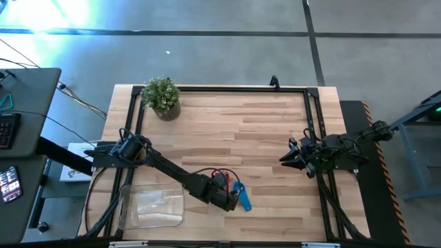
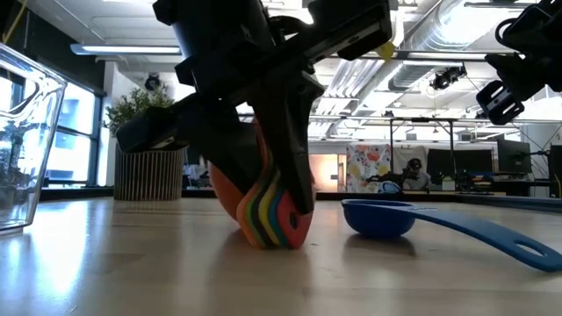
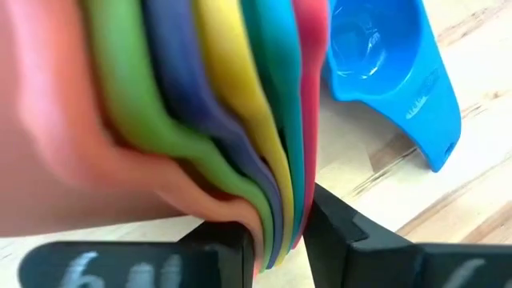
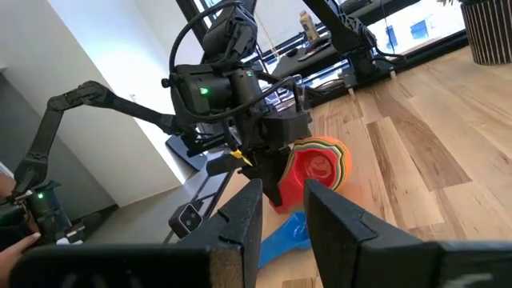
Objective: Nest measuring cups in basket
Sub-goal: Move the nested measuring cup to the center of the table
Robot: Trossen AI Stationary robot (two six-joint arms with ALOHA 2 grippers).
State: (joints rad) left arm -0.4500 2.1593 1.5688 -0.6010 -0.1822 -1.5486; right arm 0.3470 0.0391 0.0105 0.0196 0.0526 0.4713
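1. The left gripper (image 1: 233, 195) is down at the table's near-middle, just right of the clear basket (image 1: 153, 207), and its two dark fingers (image 3: 340, 228) are pinched on the handles of a nested stack of measuring cups (image 2: 268, 215).
2. In the left wrist view the stack's edges run side by side between the fingers: orange, green, dark blue, yellow, teal and red, with the fingers pressing on the outer orange and red layers.
3. The low view shows the stack standing on edge, its lower rim touching the wooden table (image 1: 241, 131), with the gripper reaching down over it from above.
4. The right wrist view shows the same stack from its open side, the red cup (image 4: 318, 172) facing outward and the orange rim behind it.
5. A loose blue measuring cup (image 2: 379, 217) sits upright on the table just beside the stack, not touching it, its long flat handle pointing away from the gripper.
6. The basket lies near the table's front left corner, apart from the stack; whether anything lies in it I cannot tell.
7. The right gripper (image 1: 288, 157) hovers above the table's right side, well apart from the cups; its fingers (image 4: 240, 220) stand partly open with nothing between them.
8. A small potted plant (image 1: 162, 96) stands at the far left corner.
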